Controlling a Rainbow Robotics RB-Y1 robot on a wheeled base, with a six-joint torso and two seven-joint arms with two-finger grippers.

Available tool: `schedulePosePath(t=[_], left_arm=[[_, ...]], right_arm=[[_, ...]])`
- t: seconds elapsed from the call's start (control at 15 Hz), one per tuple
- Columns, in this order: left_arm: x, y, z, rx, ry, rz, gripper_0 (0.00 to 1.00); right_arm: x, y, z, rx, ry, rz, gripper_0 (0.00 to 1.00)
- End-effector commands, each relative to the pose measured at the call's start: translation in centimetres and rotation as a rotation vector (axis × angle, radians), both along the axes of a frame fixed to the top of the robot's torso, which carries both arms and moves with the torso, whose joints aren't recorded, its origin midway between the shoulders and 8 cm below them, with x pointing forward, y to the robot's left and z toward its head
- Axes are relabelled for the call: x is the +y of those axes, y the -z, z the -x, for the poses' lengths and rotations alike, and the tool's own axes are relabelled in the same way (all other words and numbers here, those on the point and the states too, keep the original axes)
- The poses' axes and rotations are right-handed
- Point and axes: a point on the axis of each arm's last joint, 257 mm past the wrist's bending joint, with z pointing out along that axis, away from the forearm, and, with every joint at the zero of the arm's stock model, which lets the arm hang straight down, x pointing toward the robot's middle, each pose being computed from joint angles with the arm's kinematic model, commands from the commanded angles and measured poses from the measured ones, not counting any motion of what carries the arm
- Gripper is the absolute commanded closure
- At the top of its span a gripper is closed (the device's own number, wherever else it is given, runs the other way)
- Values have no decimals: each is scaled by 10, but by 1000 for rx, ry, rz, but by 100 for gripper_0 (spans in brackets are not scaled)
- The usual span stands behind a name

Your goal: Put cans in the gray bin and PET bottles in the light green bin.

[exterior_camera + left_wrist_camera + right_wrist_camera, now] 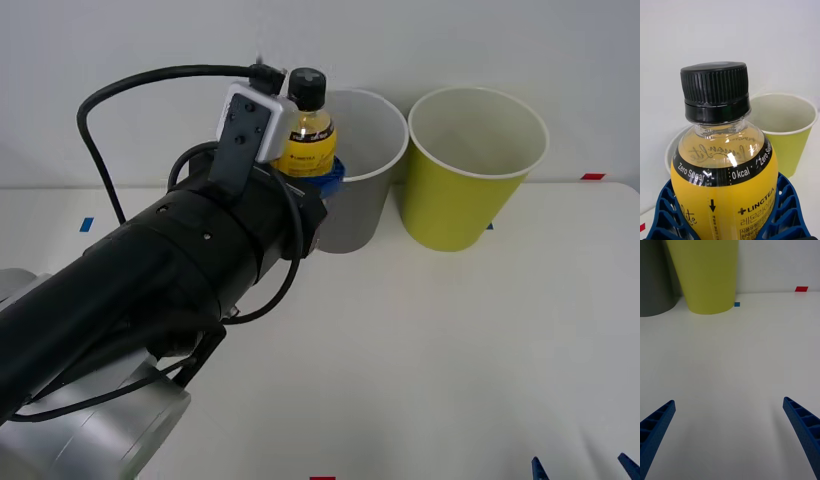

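Right gripper (730, 435): low over the bare white table (420, 360), near edge; jaws wide, nothing between them.
Left gripper (318, 182): raised at the gray bin's near side, blue fingers (790, 210) clamped on the bottle.
Bottle (304, 135): yellow, black cap, upright, held above the table.
Gray bin (362, 190): behind the bottle.
Green bin (470, 170): just beside the gray one (right side), upright.

white table (420, 350) | gray bin (358, 215), light green bin (462, 200) standing side by side
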Motion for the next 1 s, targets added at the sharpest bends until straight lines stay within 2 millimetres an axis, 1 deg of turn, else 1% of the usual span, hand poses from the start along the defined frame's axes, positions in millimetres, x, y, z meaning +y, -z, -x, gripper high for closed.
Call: schedulePosePath(t=[0.07, 0.27, 0.33, 0.4, 0.47, 0.53, 0.67, 0.8, 0.87, 0.93, 1.0], left_arm=[[-20, -16, 6, 28, 53, -26, 100], [-29, -37, 4, 75, 101, -22, 100], [-34, -45, 0, 89, 117, -24, 100], [-42, -57, -9, 92, 145, -41, 100], [-49, -64, -16, 94, 170, -47, 100], [-58, -72, -26, 95, 193, -56, 100], [-79, -84, -37, 97, 220, -73, 100], [-105, -106, -48, 110, 246, -67, 100], [-117, -112, -53, 118, 255, -66, 100], [-130, -119, -63, 121, 262, -63, 100], [-138, -124, -73, 114, 261, -56, 100]], right_arm=[[0, 0, 0, 0, 0, 0, 0], [0, 0, 0, 0, 0, 0, 0], [0, 0, 0, 0, 0, 0, 0], [0, 0, 0, 0, 0, 0, 0], [0, 0, 0, 0, 0, 0, 0], [0, 0, 0, 0, 0, 0, 0], [0, 0, 0, 0, 0, 0, 0], [0, 0, 0, 0, 0, 0, 0], [0, 0, 0, 0, 0, 0, 0], [0, 0, 0, 0, 0, 0, 0], [0, 0, 0, 0, 0, 0, 0]])
